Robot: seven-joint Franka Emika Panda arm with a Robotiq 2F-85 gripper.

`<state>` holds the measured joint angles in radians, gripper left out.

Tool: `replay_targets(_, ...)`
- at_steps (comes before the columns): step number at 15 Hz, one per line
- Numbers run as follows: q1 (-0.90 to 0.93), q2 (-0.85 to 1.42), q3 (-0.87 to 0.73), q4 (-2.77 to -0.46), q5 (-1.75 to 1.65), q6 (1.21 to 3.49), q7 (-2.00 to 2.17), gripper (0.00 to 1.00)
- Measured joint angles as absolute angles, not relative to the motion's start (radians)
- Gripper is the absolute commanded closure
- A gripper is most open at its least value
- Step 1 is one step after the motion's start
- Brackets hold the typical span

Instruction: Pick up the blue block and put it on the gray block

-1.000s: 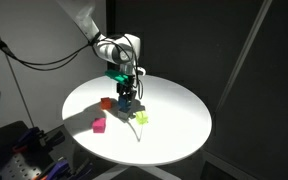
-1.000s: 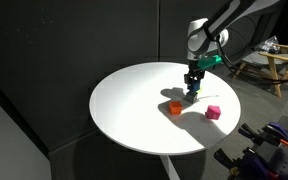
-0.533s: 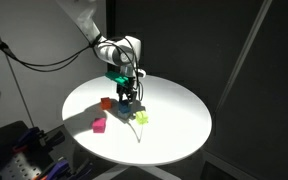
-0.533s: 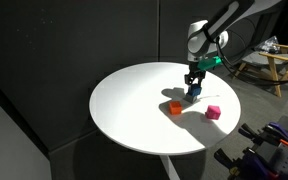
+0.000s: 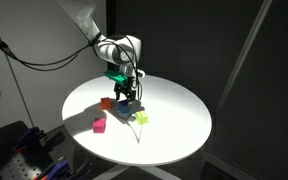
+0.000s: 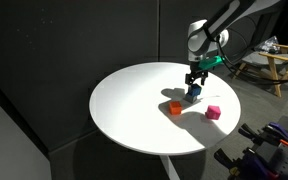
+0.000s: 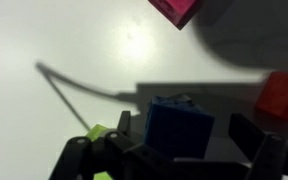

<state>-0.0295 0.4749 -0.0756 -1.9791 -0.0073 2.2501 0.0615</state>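
The blue block (image 7: 177, 127) fills the middle of the wrist view, standing between my gripper's (image 7: 185, 132) two dark fingers (image 7: 122, 127) with a gap on each side. The gripper is open and holds nothing. In both exterior views the gripper (image 5: 127, 93) (image 6: 194, 86) hangs straight down over the white round table (image 5: 174, 130), its fingers around the blue block (image 6: 194, 93). The block sits raised on a small dark shape, the gray block (image 5: 128, 106), which is mostly hidden below it and does not show in the wrist view.
An orange-red cube (image 5: 106, 102) (image 6: 175, 107) lies close beside the stack. A magenta cube (image 5: 99, 124) (image 6: 213, 113) sits nearer the table's edge. A yellow-green block (image 5: 141, 117) (image 7: 99, 133) lies just past the gripper.
The jaws have spread apart from the blue block and let it go. The arm has stayed almost in place, and the block has come down a little onto the gray block.
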Motion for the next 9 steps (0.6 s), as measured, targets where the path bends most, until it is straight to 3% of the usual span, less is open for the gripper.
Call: replay_targets(9, -0.012, 0.278, -0.069, -2.069, -0.007, 2.171, 0.065, 0.0)
